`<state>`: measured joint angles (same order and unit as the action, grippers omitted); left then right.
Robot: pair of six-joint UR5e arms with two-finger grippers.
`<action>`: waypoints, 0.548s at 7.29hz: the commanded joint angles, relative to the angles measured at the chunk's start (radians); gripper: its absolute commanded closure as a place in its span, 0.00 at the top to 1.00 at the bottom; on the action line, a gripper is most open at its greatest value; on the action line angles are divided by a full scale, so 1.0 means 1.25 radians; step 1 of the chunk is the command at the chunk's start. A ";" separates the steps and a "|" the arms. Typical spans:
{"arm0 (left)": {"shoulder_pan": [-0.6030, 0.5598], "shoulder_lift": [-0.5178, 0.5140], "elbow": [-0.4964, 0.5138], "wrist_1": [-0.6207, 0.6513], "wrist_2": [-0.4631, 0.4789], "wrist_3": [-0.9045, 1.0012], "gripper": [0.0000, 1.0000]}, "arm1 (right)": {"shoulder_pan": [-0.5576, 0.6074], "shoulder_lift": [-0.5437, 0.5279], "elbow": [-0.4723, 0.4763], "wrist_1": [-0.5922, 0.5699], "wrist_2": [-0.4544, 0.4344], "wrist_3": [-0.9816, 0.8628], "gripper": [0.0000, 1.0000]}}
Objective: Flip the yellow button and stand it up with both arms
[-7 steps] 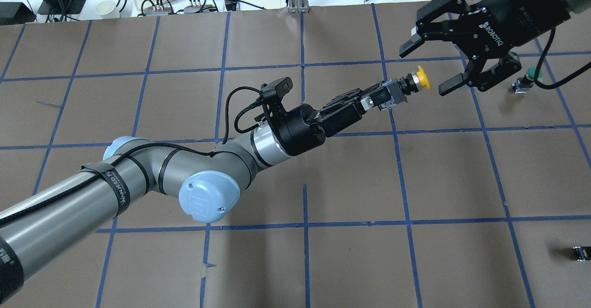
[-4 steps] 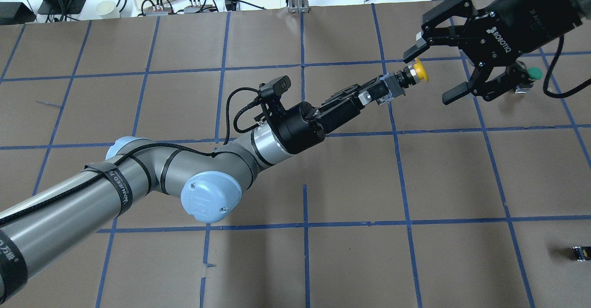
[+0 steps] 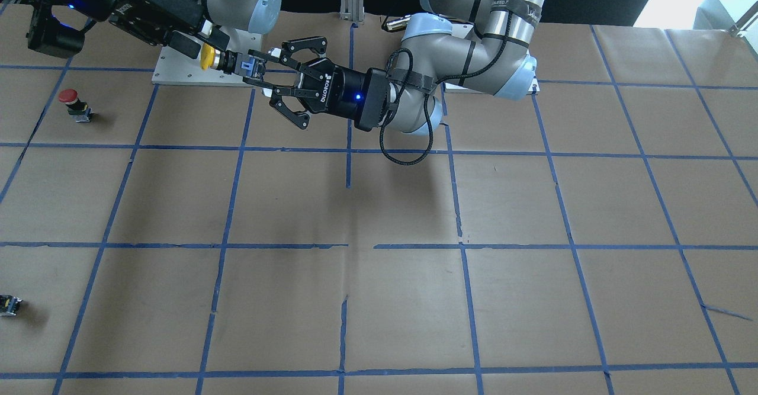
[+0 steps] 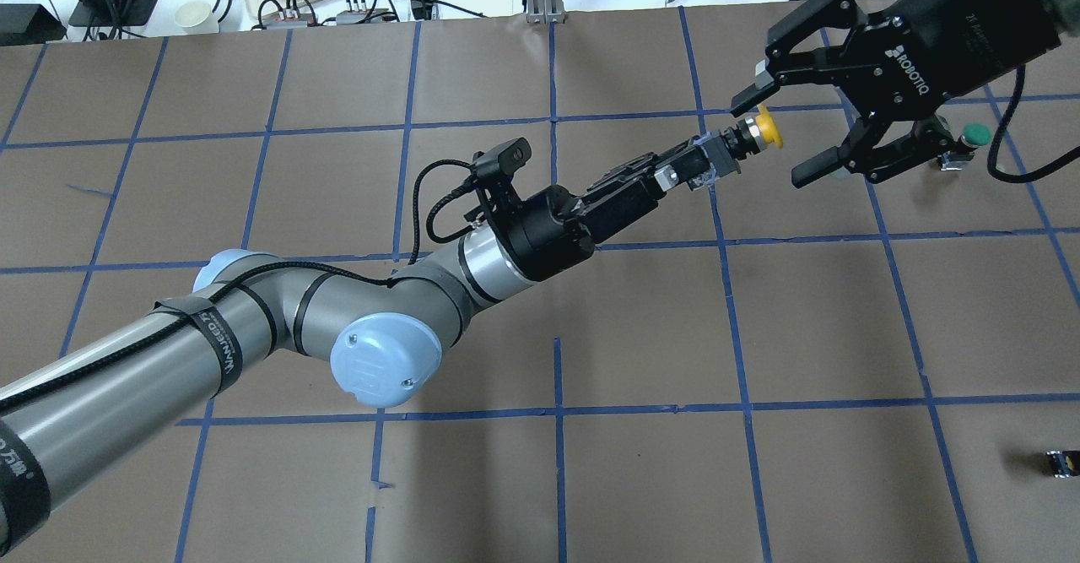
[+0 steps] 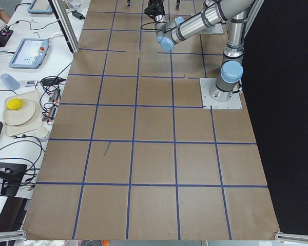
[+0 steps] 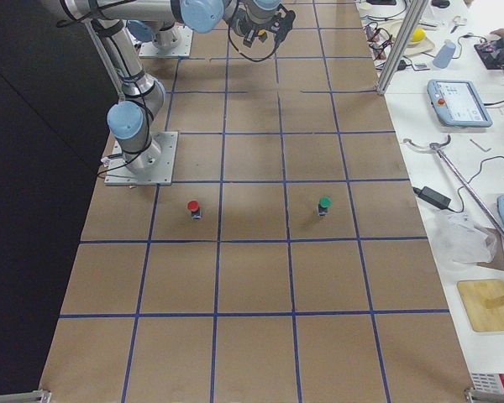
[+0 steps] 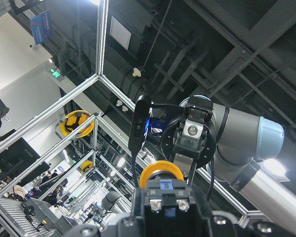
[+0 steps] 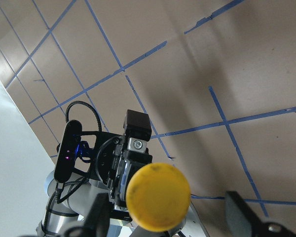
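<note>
Left gripper clamps yellow button by its base, aloft; overhead view: long axis points 2 o'clock, cap first, into right gripper, jaws spread either side of cap

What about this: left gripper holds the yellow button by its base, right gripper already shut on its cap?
No: the right gripper is open, fingers straddling the cap, per the overhead view. The left gripper does hold the yellow button by its base.
</note>
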<state>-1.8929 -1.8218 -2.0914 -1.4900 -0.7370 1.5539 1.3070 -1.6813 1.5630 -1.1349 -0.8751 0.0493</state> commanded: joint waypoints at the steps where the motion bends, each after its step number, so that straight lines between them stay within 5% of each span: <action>1: 0.000 0.000 0.000 -0.001 0.002 0.000 0.03 | 0.000 0.000 -0.001 -0.003 0.002 0.001 0.54; 3: 0.000 0.000 0.000 0.000 0.001 -0.002 0.06 | 0.000 0.000 -0.002 -0.001 0.002 0.006 0.27; 4: 0.000 0.000 0.000 -0.001 -0.001 -0.005 0.17 | 0.000 -0.001 -0.004 -0.001 0.002 0.006 0.25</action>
<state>-1.8931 -1.8225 -2.0909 -1.4903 -0.7362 1.5511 1.3070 -1.6816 1.5598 -1.1372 -0.8728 0.0560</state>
